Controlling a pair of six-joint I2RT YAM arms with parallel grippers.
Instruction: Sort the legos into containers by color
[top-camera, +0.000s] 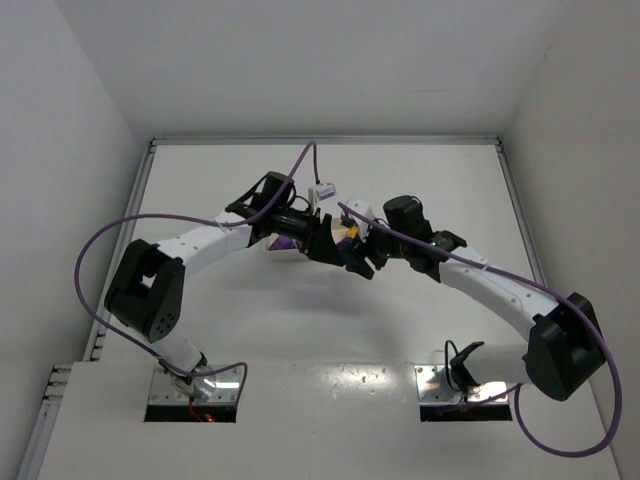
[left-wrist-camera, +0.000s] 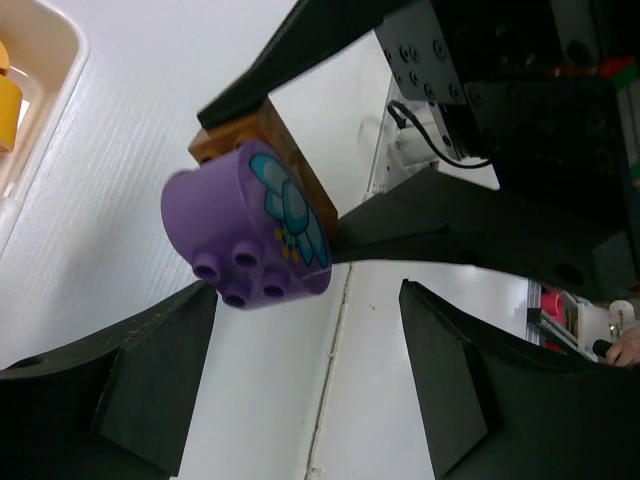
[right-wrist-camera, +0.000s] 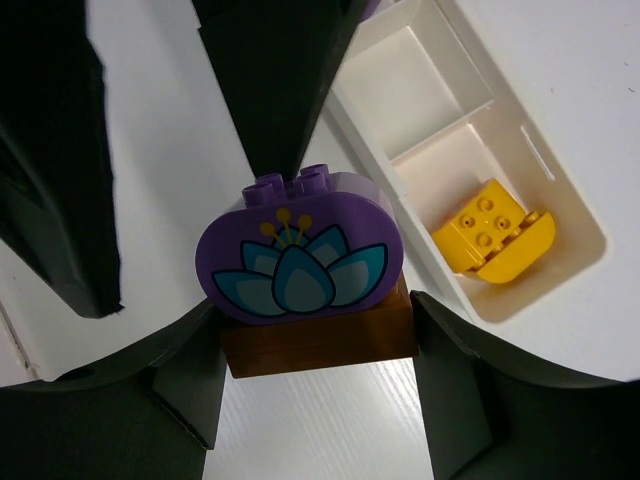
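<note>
My right gripper (right-wrist-camera: 315, 345) is shut on a brown brick (right-wrist-camera: 320, 345) with a purple brick (right-wrist-camera: 300, 265) stacked on it; the purple one bears a blue flower picture. It holds the pair above the table, beside the white tray (right-wrist-camera: 560, 185). A yellow brick (right-wrist-camera: 490, 235) lies in the tray's end compartment; the middle one (right-wrist-camera: 410, 90) looks empty. In the left wrist view the purple brick (left-wrist-camera: 250, 225) hangs just past my left gripper (left-wrist-camera: 305, 325), which is open, its left finger close to the brick. In the top view both grippers (top-camera: 348, 250) meet at mid-table.
The tray's corner (left-wrist-camera: 45, 60) with yellow bricks (left-wrist-camera: 8, 100) shows at the left wrist view's upper left. A seam (left-wrist-camera: 335, 350) runs across the white table. White walls enclose the table; purple cables (top-camera: 110, 235) loop off both arms.
</note>
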